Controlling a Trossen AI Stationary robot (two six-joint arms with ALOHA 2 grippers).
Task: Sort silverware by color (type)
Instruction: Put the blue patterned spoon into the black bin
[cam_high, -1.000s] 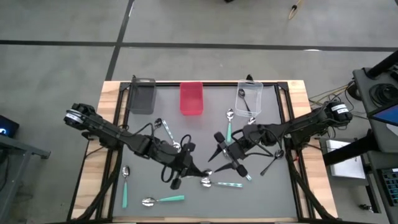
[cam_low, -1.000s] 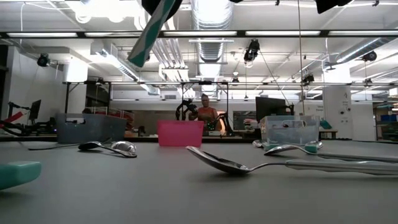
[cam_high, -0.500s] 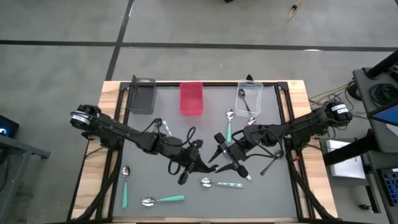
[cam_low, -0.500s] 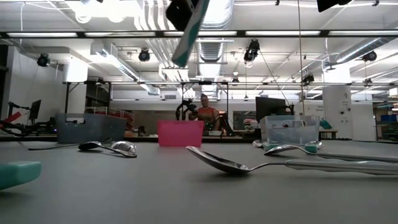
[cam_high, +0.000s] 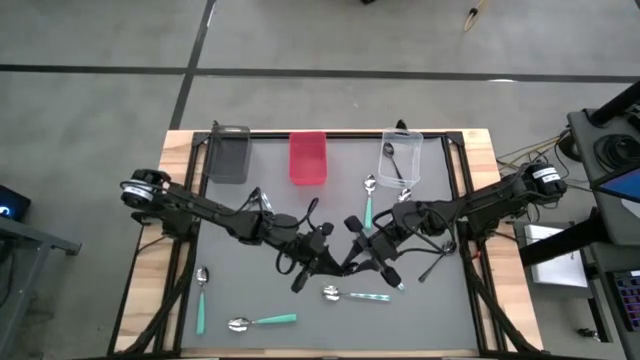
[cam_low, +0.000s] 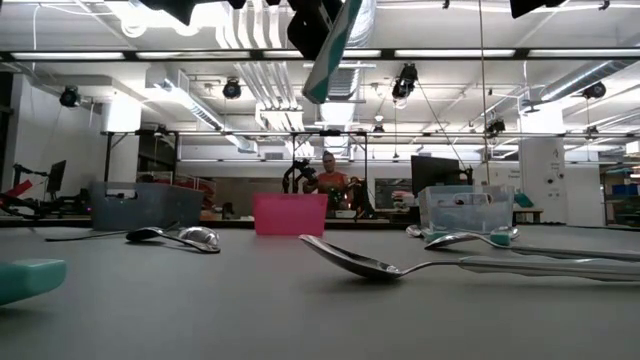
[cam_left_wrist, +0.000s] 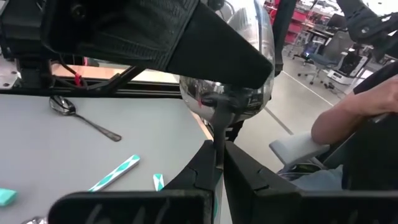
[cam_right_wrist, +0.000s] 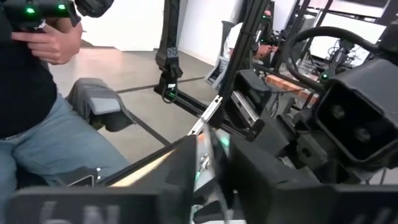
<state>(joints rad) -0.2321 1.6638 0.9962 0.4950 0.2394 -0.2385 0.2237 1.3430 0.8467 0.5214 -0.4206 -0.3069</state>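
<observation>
Two grippers meet almost tip to tip over the table's (cam_high: 182, 150) middle. The left gripper (cam_high: 318, 258) is clamped on a teal-handled spoon (cam_left_wrist: 227, 81), lifted clear of the mat. Whether the right gripper (cam_high: 364, 252) grips anything cannot be told. Loose spoons lie near-left (cam_high: 201, 297), along the near edge (cam_high: 262, 321), just near of the grippers (cam_high: 355, 295) and right (cam_high: 437, 258). Grey (cam_high: 229, 153), red (cam_high: 308, 157) and clear (cam_high: 401, 160) bins line the far edge. Bare mat lies between the red bin and the grippers.

Two slender black jointed arms (cam_high: 200, 208) with silver-capped shoulder joints, looping black cables and ribbed black tool fingers (cam_left_wrist: 205, 171).
</observation>
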